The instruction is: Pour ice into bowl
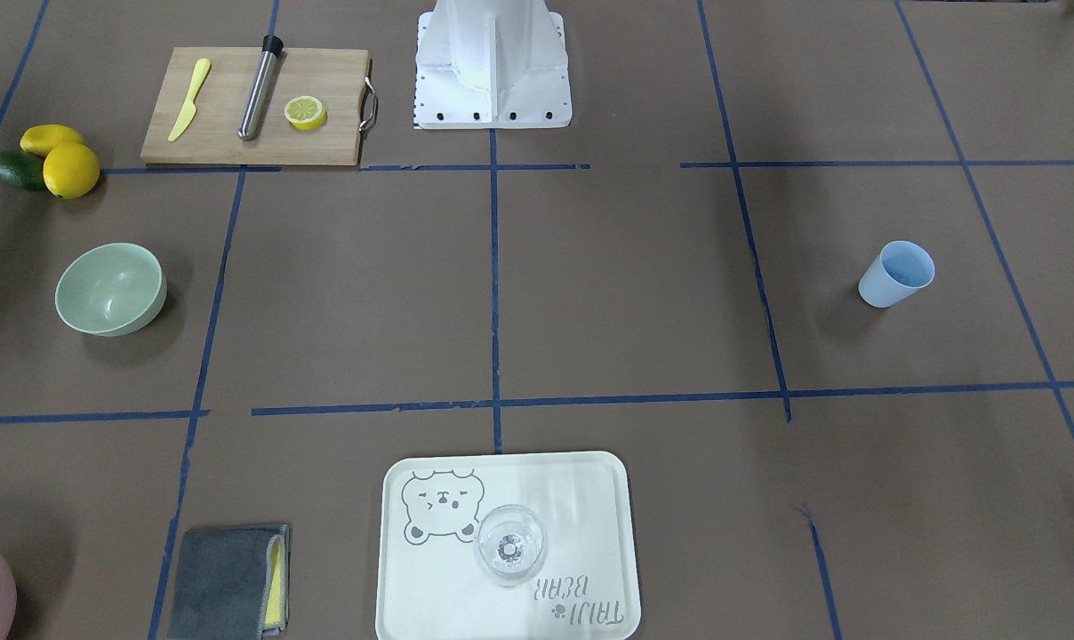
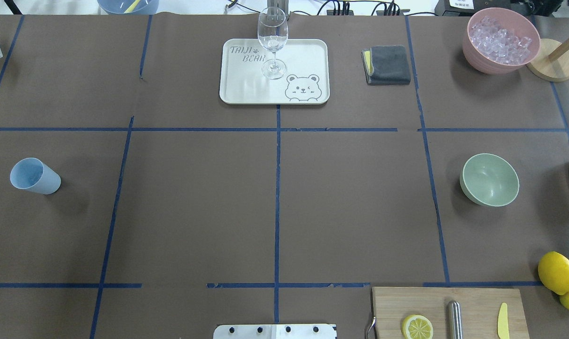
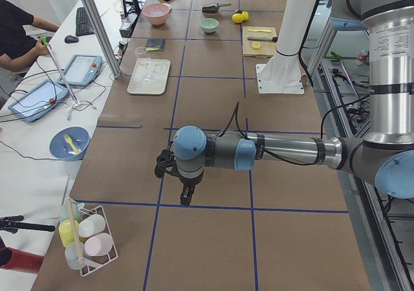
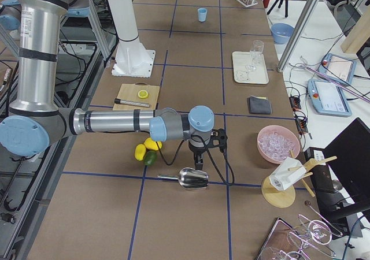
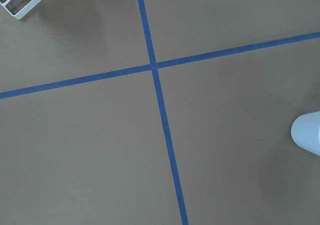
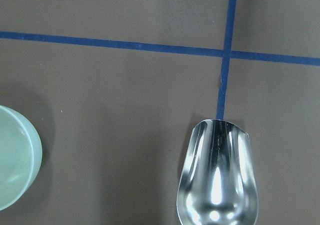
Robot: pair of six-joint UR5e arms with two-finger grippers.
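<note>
Two arms: both hang low over the surface, the left fingers (image 3: 185,199) out toward 9 o'clock on the overhead view and the right fingers (image 4: 198,160) out toward 3 o'clock, neither touching anything I can make out
finger state: I cannot tell whether either pair is released or clenched, as only the side views show them and both wrist cameras miss the tips
bowl (image 2: 489,180): upright and bare at 3 o'clock, well apart from everything else
ice: I see no loose heap of it; the only clear cubes (image 2: 500,36) in view are piled in the pink container (image 2: 477,54) at about 1 o'clock
scoop (image 6: 217,180): shiny metal and bare, lying at 5 o'clock in my right wrist camera, with the bowl's rim at 8 o'clock
cup (image 2: 32,175): at 9 o'clock, a sliver of it at 3 o'clock in my left wrist camera; I can't make out anything inside it
risk, grasp: I'd expect the smooth scoop to skid or roll if my fingers close off-centre
risk, bowl: it looks like light plastic, so a brushing wrist could shove or tip it
risk, pour: slick cubes dropped from high or too fast would likely bounce over the rim
risk, clutter: the lemons (image 2: 555,272) at 4 o'clock sit near the right arm's sweep and could be knocked rolling
</note>
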